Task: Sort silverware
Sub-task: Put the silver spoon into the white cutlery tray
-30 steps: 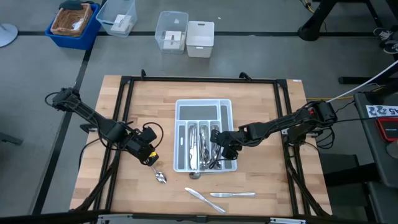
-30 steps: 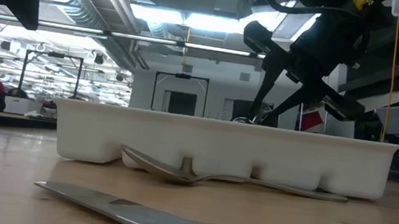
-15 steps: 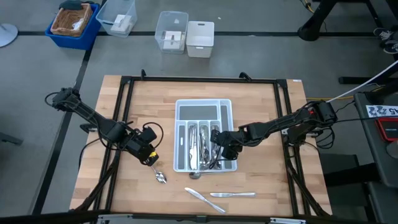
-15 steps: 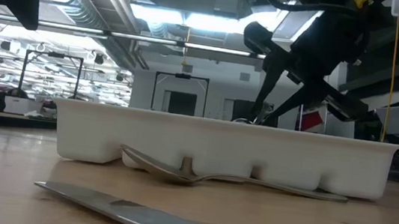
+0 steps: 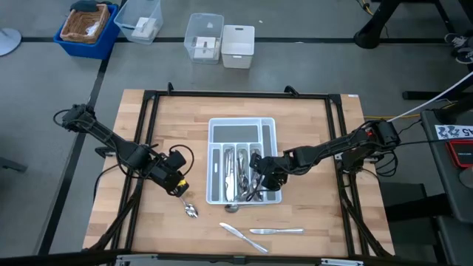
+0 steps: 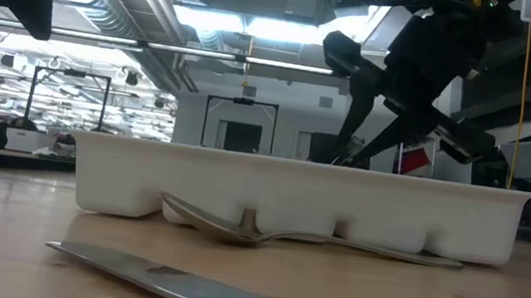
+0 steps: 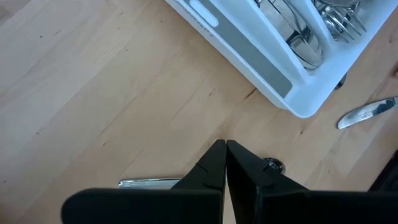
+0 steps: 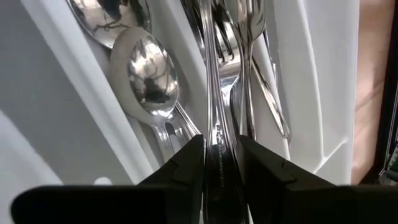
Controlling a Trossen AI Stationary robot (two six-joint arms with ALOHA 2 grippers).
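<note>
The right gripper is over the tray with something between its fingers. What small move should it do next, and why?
Probably open the fingers and let go. The right gripper has its fingers around a fork already lying low in the white tray slot where other forks rest, so releasing should leave it sorted.

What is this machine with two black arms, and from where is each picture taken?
It is a table robot with two dark arms, sorting cutlery. One camera looks down from above, one sits at table height, and one rides on each wrist. On the wooden table stands a white divided plastic tray with spoons and forks inside. Two shiny metal knives and a metal spoon lie loose in front. The right gripper is down in the tray, its fingers around a slim metal utensil handle. The left gripper is shut, empty, above the table.
</note>
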